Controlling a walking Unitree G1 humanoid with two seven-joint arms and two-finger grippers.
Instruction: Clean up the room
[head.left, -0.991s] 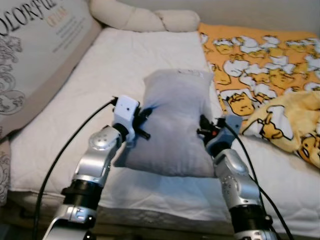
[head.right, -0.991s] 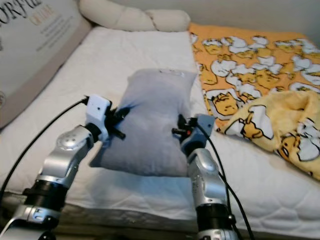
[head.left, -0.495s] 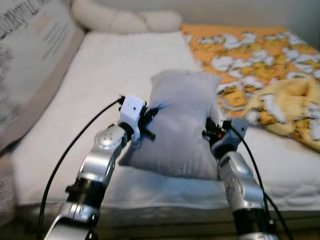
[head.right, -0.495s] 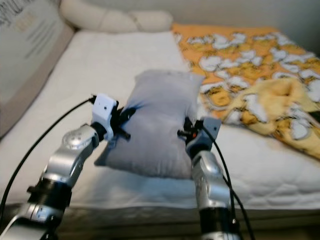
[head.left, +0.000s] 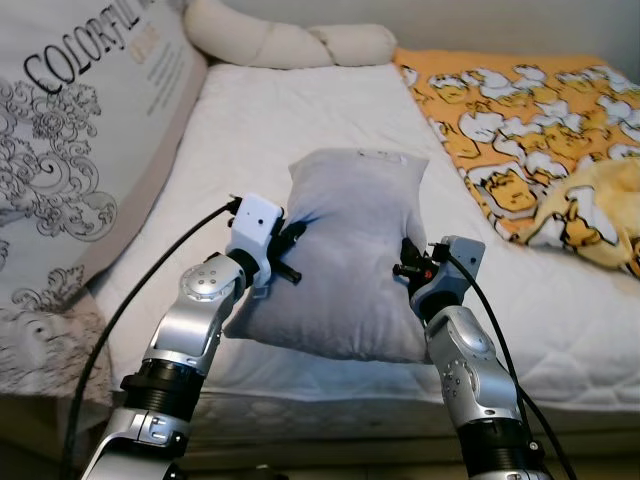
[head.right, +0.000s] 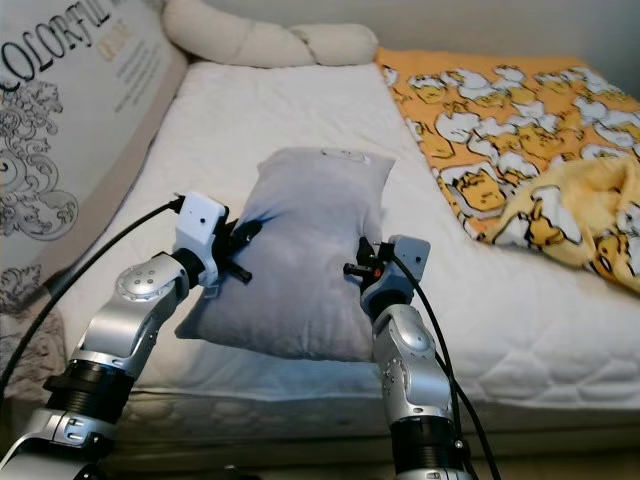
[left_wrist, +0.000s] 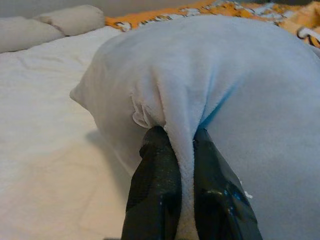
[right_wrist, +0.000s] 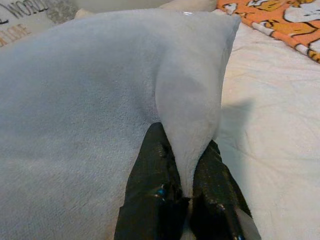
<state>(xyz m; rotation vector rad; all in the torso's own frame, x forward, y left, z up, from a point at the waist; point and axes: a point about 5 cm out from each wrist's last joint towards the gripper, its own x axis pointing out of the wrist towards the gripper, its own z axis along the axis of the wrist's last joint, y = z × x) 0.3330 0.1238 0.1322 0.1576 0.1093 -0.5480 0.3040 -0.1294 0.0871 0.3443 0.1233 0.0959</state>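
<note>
Above white mattress (head.left: 300, 130), grey pillow (head.left: 345, 250) edges pinched, left end effector (left_wrist: 181, 150), right end effector (right_wrist: 186, 165)

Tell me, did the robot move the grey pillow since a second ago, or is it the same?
Nothing visibly changed in the hold. The whole picture shifted because the camera swung, and the pillow moved along with the grippers. The left gripper and right gripper stay with jaws pinched on opposite sides of the soft grey fabric pillow, held over the white quilted mattress. The orange blanket with yellow cartoon ducks lies where it was.

Pillow (head.left: 352, 250) mid-mattress (head.left: 300, 110), printed cushion (head.left: 70, 150) left, blanket (head.left: 530, 130) right, bolster (head.left: 290, 45) behind
</note>
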